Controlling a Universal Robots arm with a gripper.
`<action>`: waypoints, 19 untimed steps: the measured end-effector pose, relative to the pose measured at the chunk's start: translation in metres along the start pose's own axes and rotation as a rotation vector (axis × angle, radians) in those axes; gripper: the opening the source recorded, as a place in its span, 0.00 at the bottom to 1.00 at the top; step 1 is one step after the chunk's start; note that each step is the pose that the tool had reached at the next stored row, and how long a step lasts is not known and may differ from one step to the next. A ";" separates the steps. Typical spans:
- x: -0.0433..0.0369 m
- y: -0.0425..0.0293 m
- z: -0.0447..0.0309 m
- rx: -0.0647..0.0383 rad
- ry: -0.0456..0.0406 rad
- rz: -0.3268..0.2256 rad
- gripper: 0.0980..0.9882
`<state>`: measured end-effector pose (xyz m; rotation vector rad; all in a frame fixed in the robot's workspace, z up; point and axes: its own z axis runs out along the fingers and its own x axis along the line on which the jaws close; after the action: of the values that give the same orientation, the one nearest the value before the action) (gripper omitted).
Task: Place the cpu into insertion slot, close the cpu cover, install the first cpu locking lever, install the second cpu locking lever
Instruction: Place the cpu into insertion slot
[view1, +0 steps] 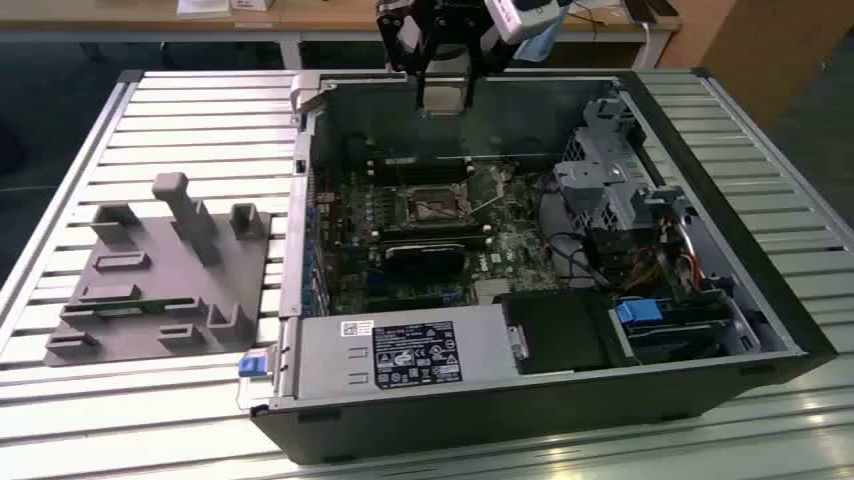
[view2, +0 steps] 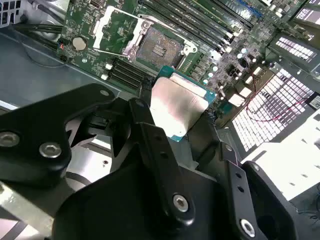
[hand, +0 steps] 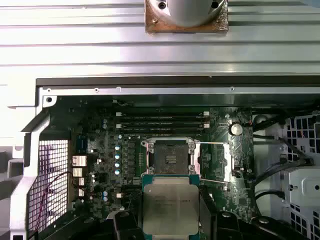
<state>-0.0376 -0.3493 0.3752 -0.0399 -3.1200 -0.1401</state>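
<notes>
Gripper (view1: 443, 98) is positioned high over the open computer case (view1: 534, 420), close to the case's far wall in the exterior view. The claw is set to a wide gap and clamped on the cpu (view2: 177, 107). The chip is pinched by two opposite edges between the black fingers (view2: 150, 137), one finger pressed against each side. In both wrist views the dull silvery lid is turned toward the cameras, with a thin green substrate edge showing around it.

The cpu is carried in the air, well apart from the motherboard (hand: 100, 165), and is not seated.

The insertion slot (hand: 170, 157) is seen uncovered on the green board, its dark contact field exposed inside the metal rim. The cpu cover (hand: 212, 161) is flipped open and lies just beside the slot; green board is visible through its cut-out centre. The locking levers (hand: 215, 144) are seen as thin metal rods along two sides of the opened cover, swung away from the slot. Memory slots (hand: 162, 122) are noted on the other side of the slot from the gripper.

In the exterior view a grey power box (view1: 387, 355) with a label is set at the near edge of the case. A grey moulded fixture (view1: 160, 270) rests on the slatted table (view1: 107, 420) to the exterior view's left of the case, well apart from the gripper
</notes>
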 end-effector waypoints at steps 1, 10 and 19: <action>0.0000 0.0000 0.0000 0.000 0.0000 0.000 0.49; 0.0000 0.0000 0.0000 0.000 -0.0003 0.003 0.49; 0.0000 0.0000 0.0000 -0.001 -0.0032 0.036 0.49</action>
<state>-0.0375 -0.3493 0.3752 -0.0959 -3.1204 -0.1406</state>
